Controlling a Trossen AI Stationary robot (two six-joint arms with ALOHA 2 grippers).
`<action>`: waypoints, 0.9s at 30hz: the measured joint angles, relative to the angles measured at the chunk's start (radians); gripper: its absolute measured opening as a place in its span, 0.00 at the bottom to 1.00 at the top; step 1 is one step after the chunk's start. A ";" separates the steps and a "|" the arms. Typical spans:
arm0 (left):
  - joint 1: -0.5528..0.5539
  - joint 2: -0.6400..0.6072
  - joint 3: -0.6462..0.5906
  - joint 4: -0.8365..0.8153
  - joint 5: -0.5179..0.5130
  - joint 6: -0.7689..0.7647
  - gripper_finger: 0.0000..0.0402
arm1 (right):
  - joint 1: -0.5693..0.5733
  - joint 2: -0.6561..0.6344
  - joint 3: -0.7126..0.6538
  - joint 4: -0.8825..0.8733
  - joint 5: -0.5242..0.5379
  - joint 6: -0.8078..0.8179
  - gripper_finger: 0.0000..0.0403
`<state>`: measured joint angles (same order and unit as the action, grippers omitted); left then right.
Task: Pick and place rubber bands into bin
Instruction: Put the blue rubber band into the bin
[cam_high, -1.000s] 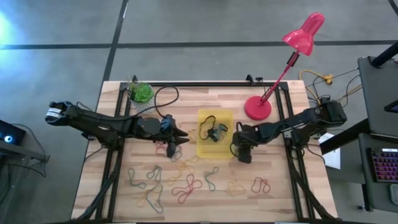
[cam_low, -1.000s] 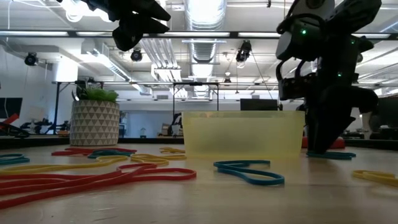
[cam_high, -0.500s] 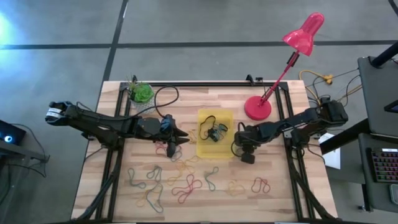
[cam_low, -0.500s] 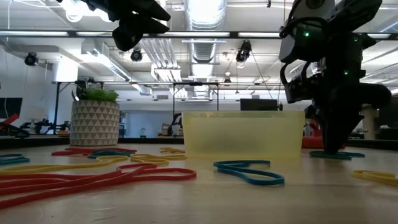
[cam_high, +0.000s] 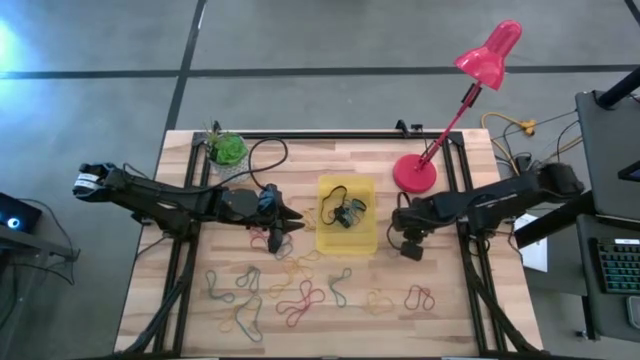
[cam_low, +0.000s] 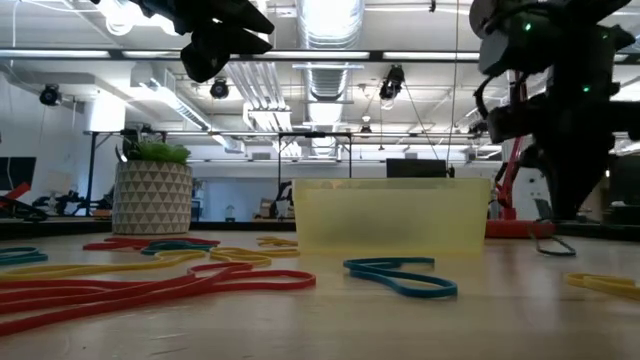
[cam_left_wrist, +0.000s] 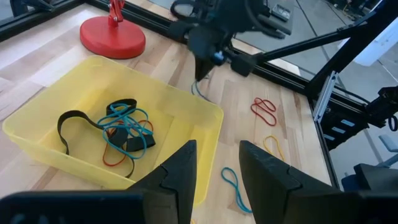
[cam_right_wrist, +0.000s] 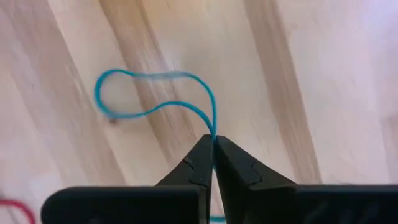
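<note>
While our right claw (cam_right_wrist: 213, 163) pinched a thin blue rubber band (cam_right_wrist: 155, 93) just off the surface, beside the yellow bin (cam_high: 347, 240) on the side nearer the right edge, our left claw (cam_left_wrist: 214, 171) waited half-open at the bin's other side. We judged the grip slight: the floppy loop could slip free, or snag the bin's wall in transit. Loose rubber bands (cam_high: 290, 290) lay along the front edge.
</note>
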<state>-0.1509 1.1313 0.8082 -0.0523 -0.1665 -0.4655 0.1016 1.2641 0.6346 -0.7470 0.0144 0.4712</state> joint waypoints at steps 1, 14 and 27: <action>0.000 0.000 0.000 0.000 0.000 0.000 0.26 | 0.000 -0.030 0.000 -0.005 0.001 0.012 0.02; 0.000 0.000 0.000 0.019 0.000 0.001 0.26 | -0.001 -0.298 0.067 -0.011 0.016 0.034 0.02; 0.000 0.000 0.000 0.029 0.000 0.001 0.26 | -0.006 -0.215 0.213 0.121 0.077 -0.118 0.02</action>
<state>-0.1509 1.1313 0.8082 -0.0237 -0.1665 -0.4644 0.0956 1.0493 0.8479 -0.6264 0.0916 0.3535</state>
